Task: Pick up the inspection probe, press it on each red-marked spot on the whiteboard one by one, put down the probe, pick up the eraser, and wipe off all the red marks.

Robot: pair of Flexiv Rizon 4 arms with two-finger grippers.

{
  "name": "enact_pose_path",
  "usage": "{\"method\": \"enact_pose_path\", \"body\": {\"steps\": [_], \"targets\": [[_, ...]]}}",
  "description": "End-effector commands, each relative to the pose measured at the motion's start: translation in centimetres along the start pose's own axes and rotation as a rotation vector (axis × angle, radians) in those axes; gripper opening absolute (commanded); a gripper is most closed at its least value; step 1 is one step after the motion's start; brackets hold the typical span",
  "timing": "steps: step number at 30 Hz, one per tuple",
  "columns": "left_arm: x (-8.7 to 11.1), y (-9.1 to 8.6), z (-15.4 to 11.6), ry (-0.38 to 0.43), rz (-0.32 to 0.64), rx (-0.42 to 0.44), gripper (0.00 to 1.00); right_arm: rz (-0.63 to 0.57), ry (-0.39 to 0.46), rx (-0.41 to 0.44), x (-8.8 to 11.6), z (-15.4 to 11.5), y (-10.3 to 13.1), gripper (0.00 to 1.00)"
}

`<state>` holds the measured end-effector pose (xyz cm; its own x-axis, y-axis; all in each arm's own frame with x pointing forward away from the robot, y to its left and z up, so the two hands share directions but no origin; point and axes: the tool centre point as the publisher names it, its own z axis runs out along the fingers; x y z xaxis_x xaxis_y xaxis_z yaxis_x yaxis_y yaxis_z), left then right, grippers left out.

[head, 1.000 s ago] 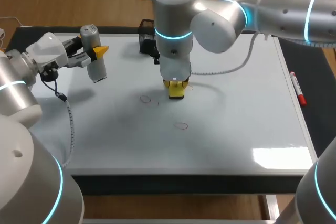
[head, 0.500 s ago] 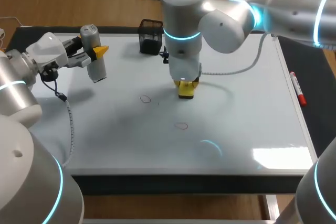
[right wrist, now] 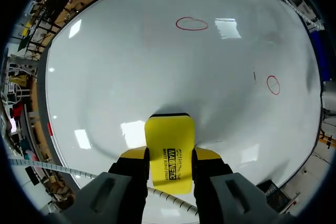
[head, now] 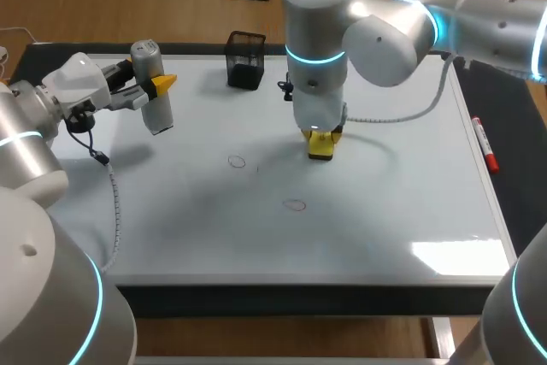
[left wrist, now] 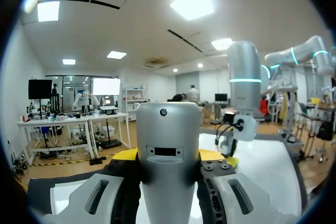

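eraser (head: 321, 146): right pincer (right wrist: 169, 154) is clamping it, holding it down on the whiteboard (head: 410, 177) middle, apparently for wiping | probe (head: 152, 91): left pincer (left wrist: 168, 156) is gripping it above the whiteboard's far-left corner, parked clear | left red mark (head: 237, 161), near red mark (head: 295, 205): lying unwiped | whiteboard surface: glossy, mirroring ceiling lights

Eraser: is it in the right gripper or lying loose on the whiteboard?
In the gripper: the right gripper is shut on the yellow eraser, clamping it from both sides.
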<state>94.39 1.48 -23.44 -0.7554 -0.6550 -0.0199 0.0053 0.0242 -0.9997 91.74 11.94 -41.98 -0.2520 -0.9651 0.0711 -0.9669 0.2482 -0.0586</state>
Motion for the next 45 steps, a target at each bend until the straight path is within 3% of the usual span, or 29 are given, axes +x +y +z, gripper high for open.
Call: {"method": "enact_pose_path", "body": {"steps": [1,8,16,31,38,45], "targets": [[0.1,-0.1,0.1,-0.006,0.001,0.001,0.00,0.004,-0.018,0.011,0.8,-0.6,0.1,0.00],[0.1,-0.1,0.1,-0.006,0.001,0.001,0.00,0.002,-0.035,-0.019,1.6,-1.5,-0.6,0.00],[0.1,-0.1,0.1,-0.006,0.001,0.001,0.00,0.030,-0.026,0.004,2.8,-2.7,-2.2,0.00],[0.1,-0.1,0.1,-0.006,0.001,0.001,0.00,0.182,-0.055,-0.011,8.5,-4.1,-8.2,0.00],[0.1,-0.1,0.1,-0.006,0.001,0.001,0.00,0.239,-0.056,-0.030,10.6,-3.9,-9.7,0.00],[0.1,-0.1,0.1,-0.006,0.001,0.001,0.00,0.263,-0.035,-0.032,10.9,-3.8,-9.9,0.00]]}}
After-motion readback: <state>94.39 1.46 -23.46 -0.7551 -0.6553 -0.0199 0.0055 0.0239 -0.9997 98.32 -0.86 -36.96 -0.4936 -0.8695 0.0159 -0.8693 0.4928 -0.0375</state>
